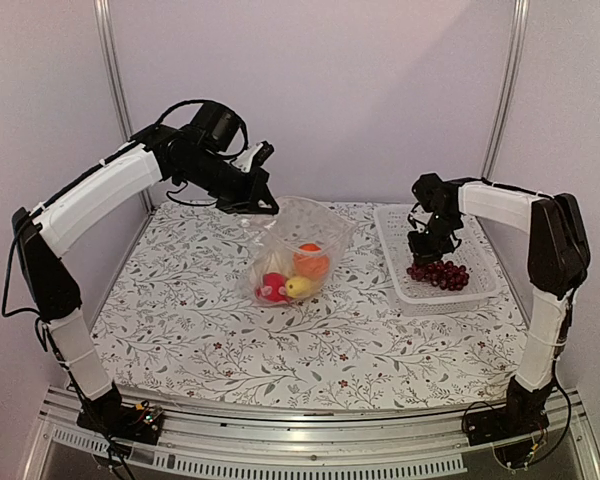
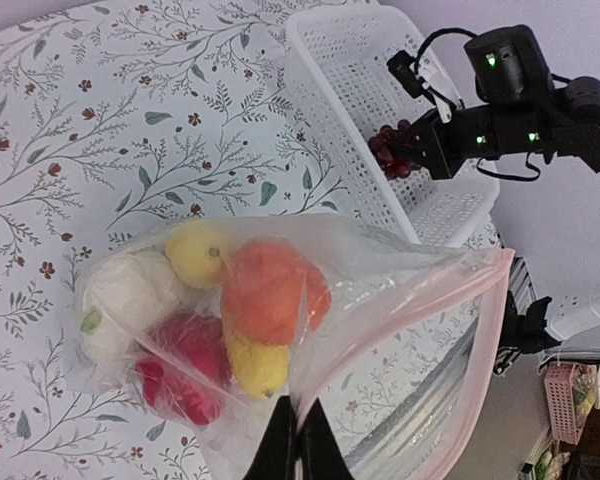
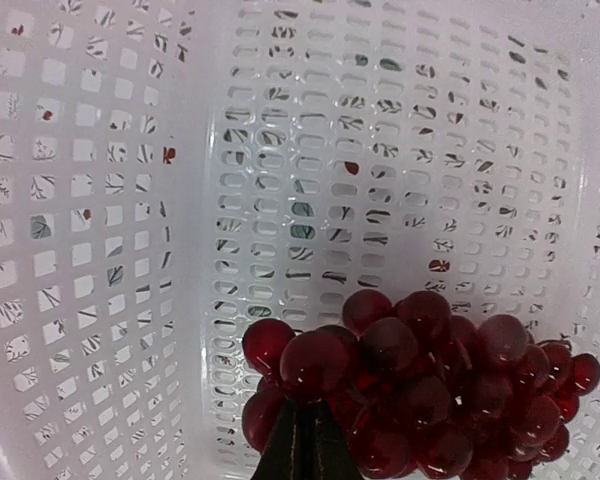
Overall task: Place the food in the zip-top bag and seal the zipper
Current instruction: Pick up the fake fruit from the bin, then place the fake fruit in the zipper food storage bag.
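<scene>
Floral table [image 1: 180,320] bearing bag [image 1: 302,222]; left fingers [image 2: 280,450] pinching bag rim, food [image 2: 265,295] sitting beyond; right fingers [image 3: 288,450] pressing together, tips touching grapes [image 3: 420,390] in basket [image 3: 280,150].

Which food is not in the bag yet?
The dark red grape bunch. It alone lies in the white basket, while the orange ball, the red one and the rest sit inside the clear bag.
</scene>
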